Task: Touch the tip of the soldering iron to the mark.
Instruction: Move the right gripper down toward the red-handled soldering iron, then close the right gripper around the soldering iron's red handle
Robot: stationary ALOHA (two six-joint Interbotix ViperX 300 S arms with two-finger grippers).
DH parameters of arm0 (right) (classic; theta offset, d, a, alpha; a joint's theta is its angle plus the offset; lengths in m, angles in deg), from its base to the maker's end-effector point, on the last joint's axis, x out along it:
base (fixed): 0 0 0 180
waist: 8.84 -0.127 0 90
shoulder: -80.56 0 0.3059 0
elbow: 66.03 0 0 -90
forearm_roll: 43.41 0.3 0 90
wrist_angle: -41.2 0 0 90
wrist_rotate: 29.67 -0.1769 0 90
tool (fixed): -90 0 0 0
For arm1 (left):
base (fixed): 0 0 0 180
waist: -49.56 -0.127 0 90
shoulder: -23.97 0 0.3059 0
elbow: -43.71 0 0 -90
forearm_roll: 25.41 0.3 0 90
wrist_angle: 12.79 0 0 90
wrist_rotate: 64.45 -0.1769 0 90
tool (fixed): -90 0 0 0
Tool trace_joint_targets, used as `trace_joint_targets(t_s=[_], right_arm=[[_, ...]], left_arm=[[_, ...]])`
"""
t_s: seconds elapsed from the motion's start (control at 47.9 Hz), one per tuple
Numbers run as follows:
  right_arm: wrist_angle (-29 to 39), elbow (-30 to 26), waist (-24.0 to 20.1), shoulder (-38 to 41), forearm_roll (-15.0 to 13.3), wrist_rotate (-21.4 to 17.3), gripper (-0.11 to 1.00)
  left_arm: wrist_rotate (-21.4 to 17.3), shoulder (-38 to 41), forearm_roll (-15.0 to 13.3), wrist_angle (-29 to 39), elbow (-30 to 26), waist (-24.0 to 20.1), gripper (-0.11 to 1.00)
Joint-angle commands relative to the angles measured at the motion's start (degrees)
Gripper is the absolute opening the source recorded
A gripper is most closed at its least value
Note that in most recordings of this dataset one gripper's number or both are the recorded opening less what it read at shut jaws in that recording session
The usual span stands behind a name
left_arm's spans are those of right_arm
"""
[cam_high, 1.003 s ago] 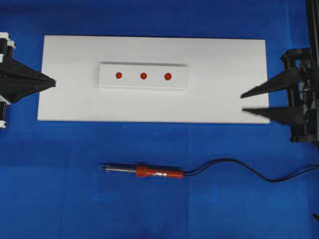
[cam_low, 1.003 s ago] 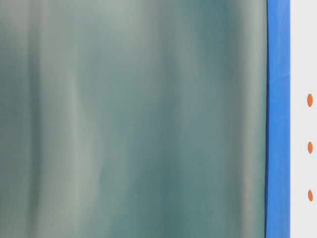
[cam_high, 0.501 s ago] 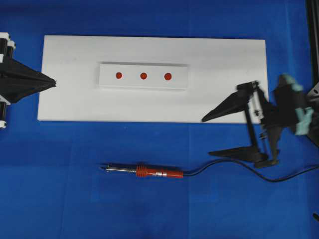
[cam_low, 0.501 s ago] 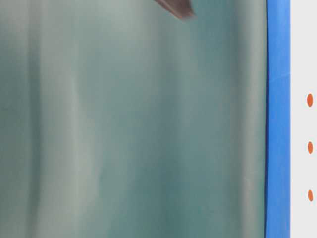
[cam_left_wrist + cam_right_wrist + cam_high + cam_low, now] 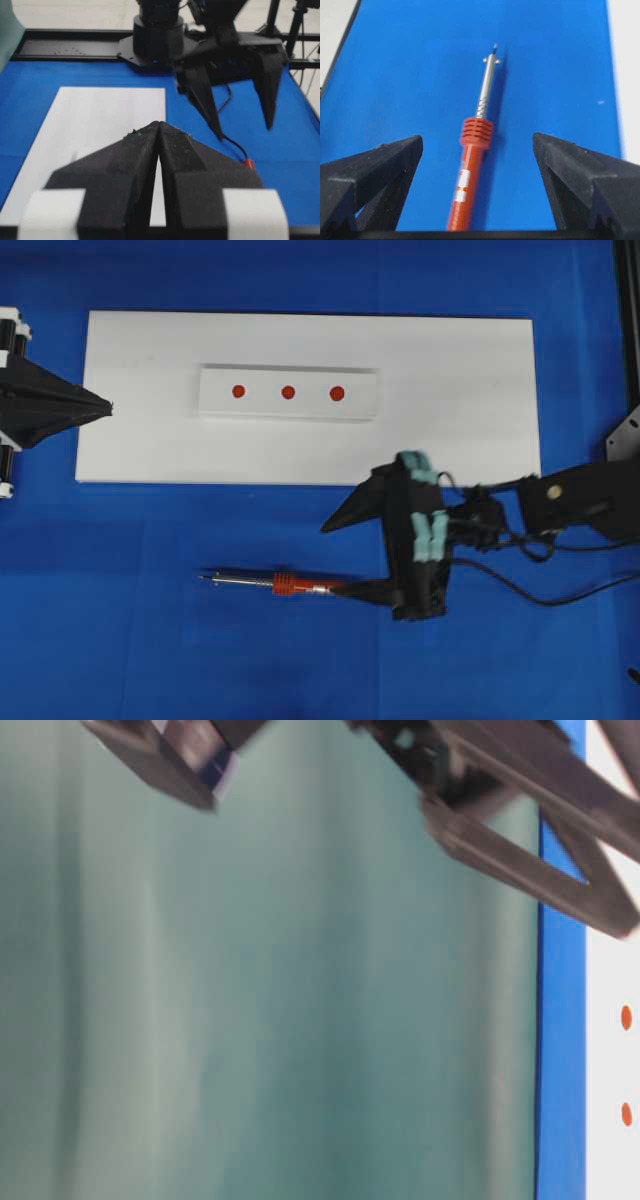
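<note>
The soldering iron (image 5: 295, 586) lies on the blue cloth in front of the white board, its red-orange handle (image 5: 470, 170) toward the right. Its tip (image 5: 203, 577) points left. Three red marks (image 5: 288, 392) sit in a row on a raised white block (image 5: 290, 408). My right gripper (image 5: 333, 558) hangs open over the rear of the handle. In the right wrist view the handle lies between the spread fingers (image 5: 477, 139), touching neither. My left gripper (image 5: 108, 406) is shut and empty at the board's left edge.
The white board (image 5: 460, 390) fills the middle of the table on blue cloth. The iron's black cord (image 5: 520, 590) trails right under the right arm. In the table-level view blurred parts of the right gripper (image 5: 530, 870) cross the top, beside two marks (image 5: 626, 1017).
My right gripper opened wide and swung left and forward from the board's right edge to above the iron's handle. The left gripper and the iron have not moved.
</note>
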Motion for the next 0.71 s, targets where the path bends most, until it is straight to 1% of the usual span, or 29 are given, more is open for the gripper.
trace_joint_targets(t_s=[0.0, 0.146, 0.251, 0.459, 0.689], right_arm=[[-0.4, -2.8, -1.1, 1.8, 1.5, 0.2, 0.86], [-1.5, -4.5, -1.9, 6.5, 4.3, 0.2, 0.86], [-4.2, -5.0, -2.3, 9.2, 5.8, 0.2, 0.86], [-8.2, -5.5, -3.3, 13.8, 10.3, 0.5, 0.86], [-8.9, -7.5, -4.5, 17.8, 12.5, 0.5, 0.86]], left_arm=[[0.1, 0.0, 0.2, -0.3, -0.4, -0.1, 0.0], [0.1, -0.1, 0.2, -0.4, -0.3, 0.0, 0.0], [0.2, -0.2, 0.1, -0.4, -0.1, 0.0, 0.0], [0.3, -0.4, 0.2, -0.3, 0.2, 0.0, 0.0], [0.3, -0.8, 0.1, -0.3, 0.4, -0.1, 0.0]])
